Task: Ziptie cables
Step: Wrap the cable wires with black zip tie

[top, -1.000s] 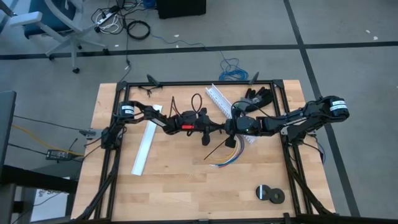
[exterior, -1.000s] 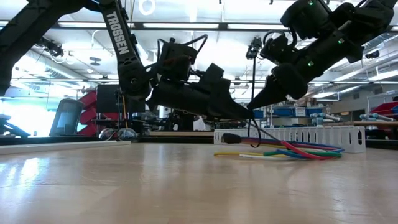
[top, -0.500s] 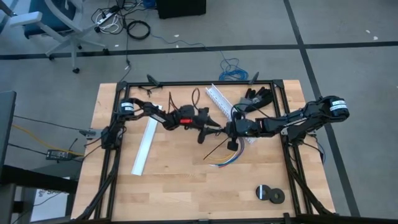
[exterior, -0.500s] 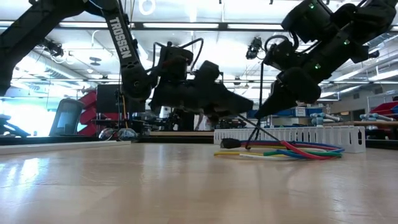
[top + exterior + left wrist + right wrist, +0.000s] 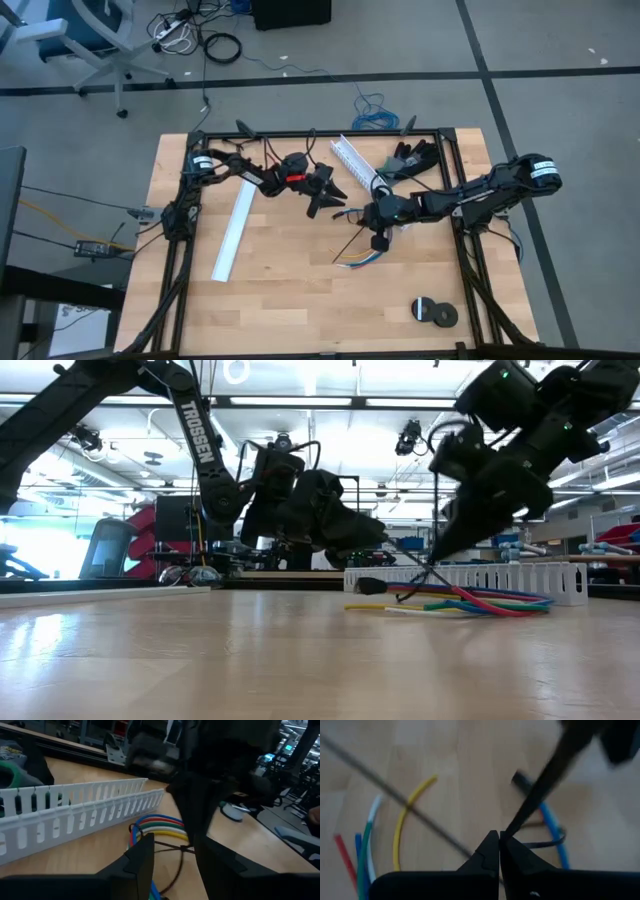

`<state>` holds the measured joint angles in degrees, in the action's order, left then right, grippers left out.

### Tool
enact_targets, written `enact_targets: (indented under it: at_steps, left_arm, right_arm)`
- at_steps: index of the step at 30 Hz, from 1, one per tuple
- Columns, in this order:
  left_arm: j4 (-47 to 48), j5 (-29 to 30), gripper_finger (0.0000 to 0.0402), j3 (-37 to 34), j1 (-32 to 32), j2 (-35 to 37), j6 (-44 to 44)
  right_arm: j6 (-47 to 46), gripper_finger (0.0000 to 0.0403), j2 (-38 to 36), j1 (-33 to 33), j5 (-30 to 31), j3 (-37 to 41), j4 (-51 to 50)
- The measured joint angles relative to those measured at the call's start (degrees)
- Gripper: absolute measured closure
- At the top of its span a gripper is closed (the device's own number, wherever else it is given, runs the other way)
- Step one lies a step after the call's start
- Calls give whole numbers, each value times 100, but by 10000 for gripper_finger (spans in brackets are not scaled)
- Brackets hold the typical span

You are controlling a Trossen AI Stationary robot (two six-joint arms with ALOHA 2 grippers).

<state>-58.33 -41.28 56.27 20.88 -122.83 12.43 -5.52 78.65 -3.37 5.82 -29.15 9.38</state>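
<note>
Left gripper (image 5: 335, 196) has let go and pulled back toward 10 o'clock, jaws apart; right gripper (image 5: 377, 232) jaws clamped on ziptie (image 5: 350, 244) (looped round cables (image 5: 362, 259), counter centre); cinching now falls to right.

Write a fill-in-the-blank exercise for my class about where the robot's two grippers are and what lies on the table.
1. The right gripper is shut on a thin black ____.
2. The coloured cables lie on the table in front of a white slotted ____.
3. The left gripper holds ____.
4. Near the table's front right corner lie two rolls of black ____.

Missing words: ziptie; channel; nothing; tape
</note>
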Motion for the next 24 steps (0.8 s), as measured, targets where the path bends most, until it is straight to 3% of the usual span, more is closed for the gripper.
enact_targets:
  at_steps: [5,10,16,24]
  left_arm:
    - [-4,-81,253,-2,-150,0,-14]
    - [47,-90,253,7,-411,0,-508]
    - [266,-252,253,113,-557,-2,-1056]
    - [1330,-380,253,402,-564,-4,-2014]
  right_arm:
    - [-487,403,213,16,-509,0,-163]
    - [-538,403,782,-124,-747,0,463]
    - [-799,403,1255,-382,11,-2,1443]
    - [-1209,401,1329,-580,188,0,1834]
